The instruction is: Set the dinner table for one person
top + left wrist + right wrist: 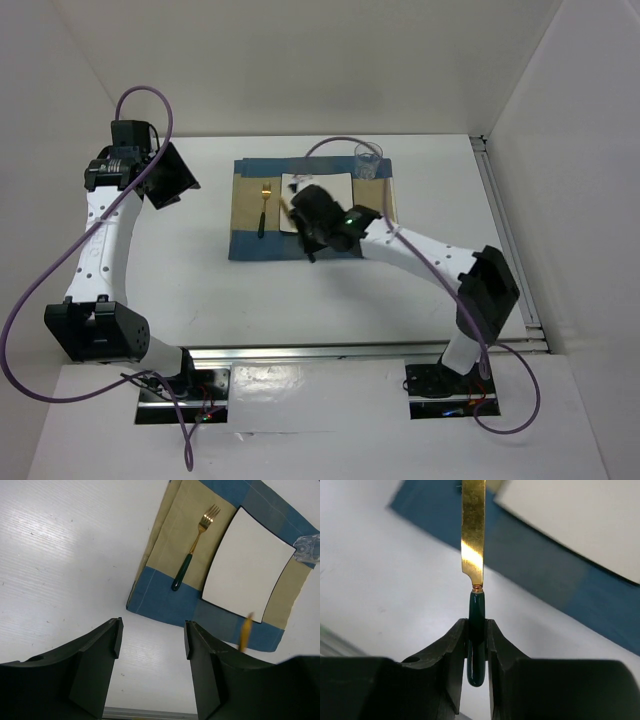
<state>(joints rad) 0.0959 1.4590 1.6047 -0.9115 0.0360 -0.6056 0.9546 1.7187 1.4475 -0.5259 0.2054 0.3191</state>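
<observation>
The white dinner table (180, 270) carries a blue-and-tan placemat (245, 235) with a square white plate (335, 187) on it. A gold fork with a dark green handle (264, 205) lies on the mat left of the plate. My right gripper (300, 215) hovers over the plate's near left corner. It is shut on the dark green handle of a gold knife (473, 530), blade pointing away over the mat's blue edge (540, 580). My left gripper (152, 637) is open and empty, raised over bare table at the far left (170, 175).
A clear glass (368, 158) stands at the mat's far right corner. White walls close in the table at the back and both sides. A metal rail (505, 240) runs along the table's right edge.
</observation>
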